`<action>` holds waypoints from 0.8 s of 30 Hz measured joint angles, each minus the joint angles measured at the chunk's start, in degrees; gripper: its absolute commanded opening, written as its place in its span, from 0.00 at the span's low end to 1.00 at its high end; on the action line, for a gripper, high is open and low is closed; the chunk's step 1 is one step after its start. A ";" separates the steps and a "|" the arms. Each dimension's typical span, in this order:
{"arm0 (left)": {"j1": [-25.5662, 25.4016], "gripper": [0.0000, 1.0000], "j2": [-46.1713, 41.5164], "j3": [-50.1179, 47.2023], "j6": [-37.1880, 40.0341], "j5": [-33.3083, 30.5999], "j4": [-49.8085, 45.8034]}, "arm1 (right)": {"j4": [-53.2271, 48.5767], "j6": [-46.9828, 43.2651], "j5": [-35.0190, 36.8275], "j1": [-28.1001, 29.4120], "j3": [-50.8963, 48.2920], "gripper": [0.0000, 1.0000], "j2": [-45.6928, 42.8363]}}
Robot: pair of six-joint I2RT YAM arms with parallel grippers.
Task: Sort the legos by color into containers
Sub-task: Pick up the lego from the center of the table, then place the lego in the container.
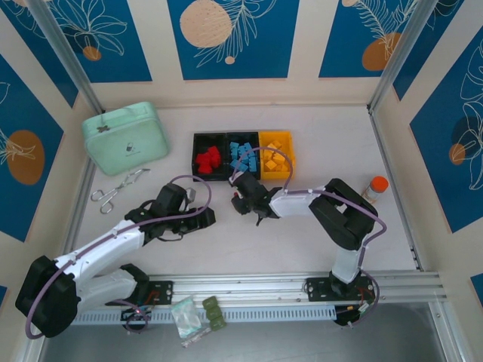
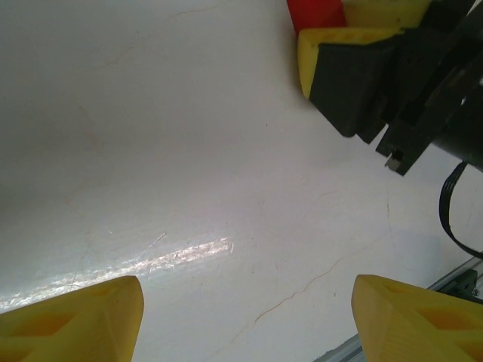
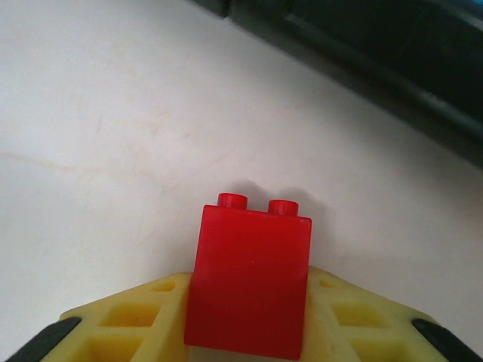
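Note:
The containers (image 1: 226,135) stand in a row at the back. The left black one holds red legos (image 1: 208,158), the middle black one blue legos (image 1: 243,156), and the yellow one yellow-orange legos (image 1: 276,157). Just in front of them my right gripper (image 1: 241,197) hangs low over the table. In the right wrist view its yellow fingers (image 3: 128,320) are shut on a red lego (image 3: 250,271), studs pointing away, with a black container wall (image 3: 362,68) beyond. My left gripper (image 2: 249,317) is open over bare table, its fingertips (image 2: 75,320) wide apart. The held red lego (image 2: 315,13) shows at that view's top edge.
A mint-green case (image 1: 124,137) lies at the back left, with metal scissors (image 1: 117,188) in front of it. An orange-capped bottle (image 1: 375,188) stands at the right. A clear bag (image 1: 185,317) and dark green blocks (image 1: 214,313) rest on the near rail.

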 measured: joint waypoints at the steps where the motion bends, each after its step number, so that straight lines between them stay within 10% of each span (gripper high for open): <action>1: 0.00 0.73 -0.13 -0.09 0.00 0.00 0.04 | -0.79 -0.02 0.04 0.46 -0.07 0.33 -0.52; 13: -0.02 0.73 -5.53 -1.46 -1.05 -0.94 -0.24 | -13.77 1.84 -3.67 1.33 7.45 0.31 -10.97; 24: -0.02 0.73 -8.35 -2.43 -1.27 -1.55 -1.11 | -29.79 8.31 -11.17 -3.93 35.54 0.31 -0.87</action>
